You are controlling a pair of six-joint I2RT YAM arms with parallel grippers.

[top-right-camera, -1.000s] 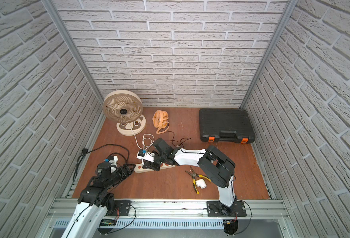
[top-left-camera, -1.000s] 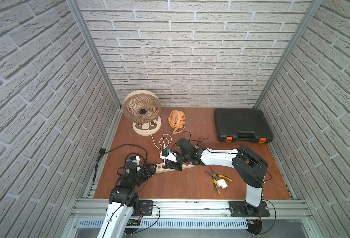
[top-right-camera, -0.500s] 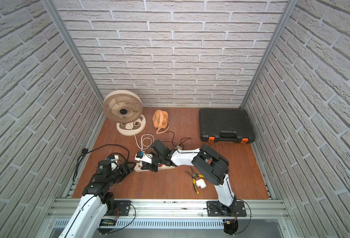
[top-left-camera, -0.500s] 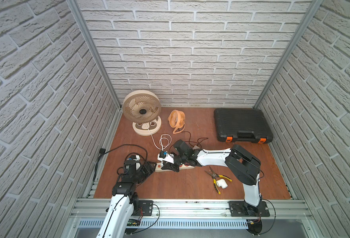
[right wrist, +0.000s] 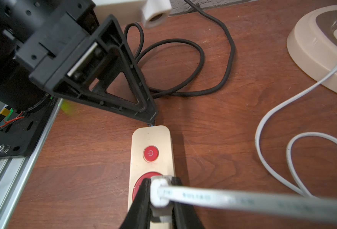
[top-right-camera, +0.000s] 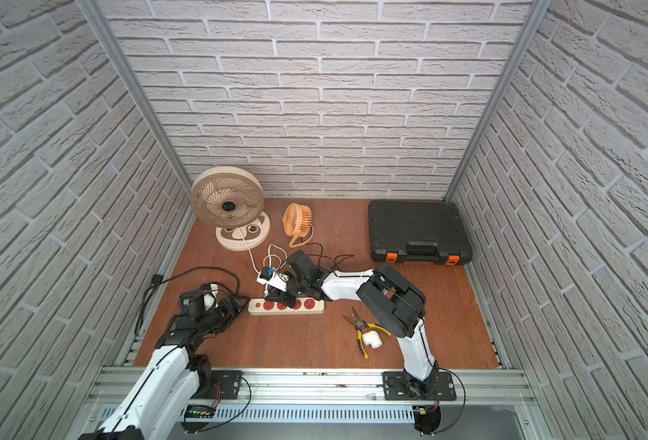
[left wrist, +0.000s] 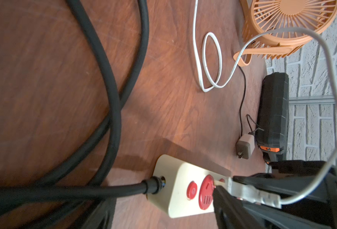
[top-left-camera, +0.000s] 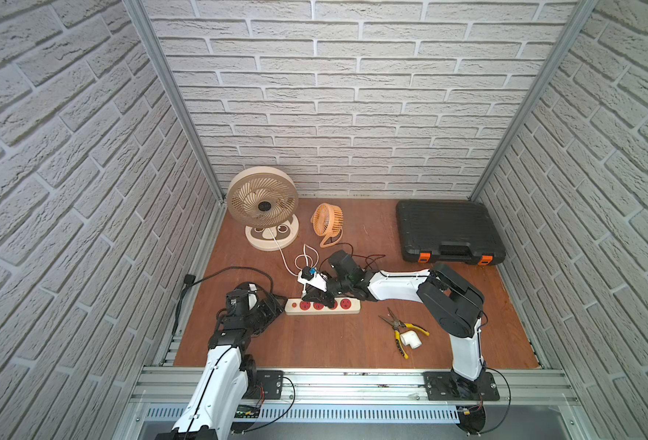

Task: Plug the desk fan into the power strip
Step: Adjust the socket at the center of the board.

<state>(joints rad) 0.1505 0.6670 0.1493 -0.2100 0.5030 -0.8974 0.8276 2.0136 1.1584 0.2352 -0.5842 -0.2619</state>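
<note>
The beige desk fan point(top-left-camera: 263, 205) stands at the back left, and its white cord runs forward to a white plug point(right wrist: 159, 196). My right gripper point(right wrist: 160, 190) is shut on that plug and holds it tilted over the red socket nearest the button of the cream power strip point(top-left-camera: 354, 306). Whether the prongs are in is hidden. My left gripper point(top-left-camera: 278, 306) is open at the strip's button end, where the black cord point(left wrist: 124, 190) enters. One of its fingers point(right wrist: 124, 89) has its tip at that end of the strip point(right wrist: 151, 136).
A small orange fan point(top-left-camera: 328, 221) stands behind the strip, with a thin black wire and a grey adapter point(left wrist: 245, 145). A black case point(top-left-camera: 448, 232) lies at the back right. Yellow pliers point(top-left-camera: 402, 333) and a white pipe elbow point(top-left-camera: 410, 339) lie at the front right. The strip's black cord loops at the left.
The right arm has moved a little towards the back, carrying the plug with it. The left gripper has edged closer to the strip's button end.
</note>
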